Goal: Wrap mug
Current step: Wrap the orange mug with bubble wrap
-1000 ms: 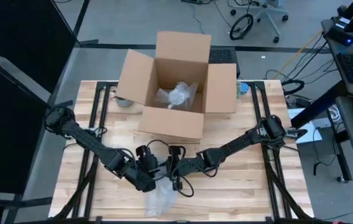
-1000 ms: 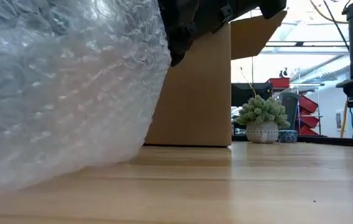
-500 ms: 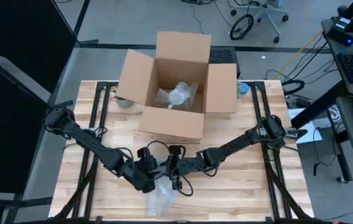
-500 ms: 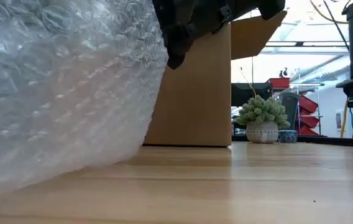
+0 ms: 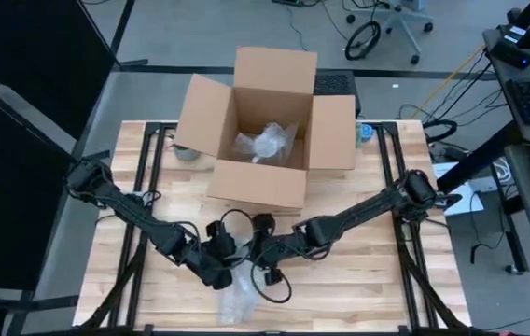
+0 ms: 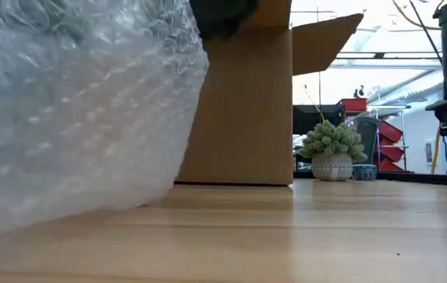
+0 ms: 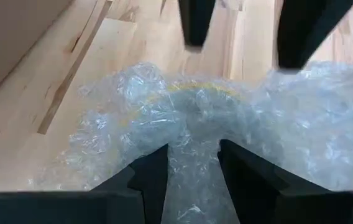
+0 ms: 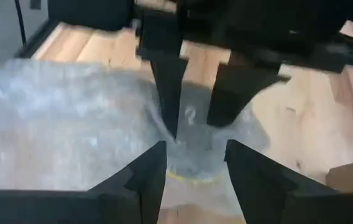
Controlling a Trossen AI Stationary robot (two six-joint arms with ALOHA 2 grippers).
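The mug shows only as a pale round rim under the clear bubble wrap, which lies crumpled at the table's near middle and fills the low view's left. Both grippers meet over it. My left gripper, also in the high view, is open with its tips down in the wrap. My right gripper, coming from the table's right, is open and faces the left one across the mug's rim. My left gripper's open fingers stand in the bubble wrap, with a ridge of the wrap running between them. They slant down from the table's left side. The wrap rests on the table, draped over the mug. My right gripper's fingertips hang just over the wrap's edge; I cannot tell whether they touch it.
A large open cardboard box stands at the table's far middle with more bubble wrap inside; its wall rises just behind the wrap. A small potted plant stands far off at the right. Bare wood lies right of the grippers.
My right gripper has moved a little toward the table's far edge, over the bubble wrap, and has risen almost out of the low view. The wrap's right side has drawn in slightly.
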